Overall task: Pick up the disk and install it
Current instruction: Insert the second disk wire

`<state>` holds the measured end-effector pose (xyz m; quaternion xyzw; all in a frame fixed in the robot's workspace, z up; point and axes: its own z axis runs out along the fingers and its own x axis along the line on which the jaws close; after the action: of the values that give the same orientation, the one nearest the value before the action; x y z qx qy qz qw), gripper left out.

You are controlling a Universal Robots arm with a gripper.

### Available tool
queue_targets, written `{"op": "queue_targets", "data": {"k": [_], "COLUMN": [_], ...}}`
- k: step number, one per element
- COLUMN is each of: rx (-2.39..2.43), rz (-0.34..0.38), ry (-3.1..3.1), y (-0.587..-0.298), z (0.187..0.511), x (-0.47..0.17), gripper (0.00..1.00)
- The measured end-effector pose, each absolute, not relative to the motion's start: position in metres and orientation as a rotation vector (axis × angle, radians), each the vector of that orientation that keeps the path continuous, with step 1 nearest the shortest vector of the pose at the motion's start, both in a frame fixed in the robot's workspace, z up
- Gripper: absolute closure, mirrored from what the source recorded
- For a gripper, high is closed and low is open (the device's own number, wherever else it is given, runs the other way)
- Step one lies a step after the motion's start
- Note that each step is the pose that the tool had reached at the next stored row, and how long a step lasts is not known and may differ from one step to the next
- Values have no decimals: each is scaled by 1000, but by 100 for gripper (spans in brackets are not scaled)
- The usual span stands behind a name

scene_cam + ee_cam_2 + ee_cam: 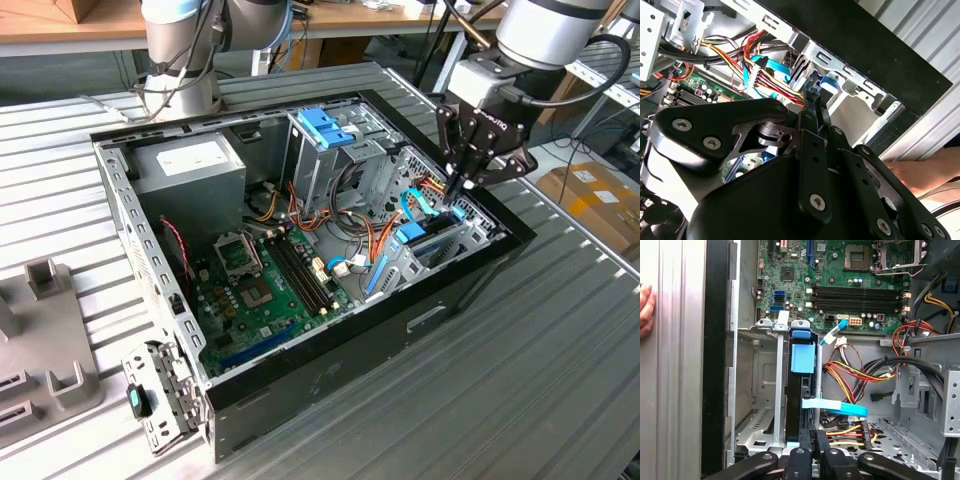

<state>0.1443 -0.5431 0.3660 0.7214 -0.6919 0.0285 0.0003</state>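
First wrist view showed the pincer with fingers drawn together, empty, at the disk's end. Directly ahead of the pincer, the disk stood on edge in the drive cage of the computer case.

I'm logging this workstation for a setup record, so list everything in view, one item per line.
Computer case: one, black, open, on the ribbed metal table.
Disk: one, on edge in a light-blue carrier, slotted in the drive bay under the gripper.
Drive bay: one, silver metal, at the case's edge on the exterior view's right.
Motherboard: one, green, on the case floor.
Power supply: one, grey, white sticker, rear corner.
Tall cage: one, silver, blue bracket on top.
Cables: a bundle, red, yellow, black, beside the bay.
Cardboard box: one, brown, exterior view's right.
Person's hand: one, outside the case.
Gripper: one, black, shut and empty, at the disk's end.
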Motion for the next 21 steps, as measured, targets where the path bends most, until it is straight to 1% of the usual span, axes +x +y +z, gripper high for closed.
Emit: {"op": "queue_targets", "data": {"k": [21], "rx": [2266], "rz": [89], "ry": [-2173], "y": [-546], "z": [364], "x": [142], "gripper": [84]}}
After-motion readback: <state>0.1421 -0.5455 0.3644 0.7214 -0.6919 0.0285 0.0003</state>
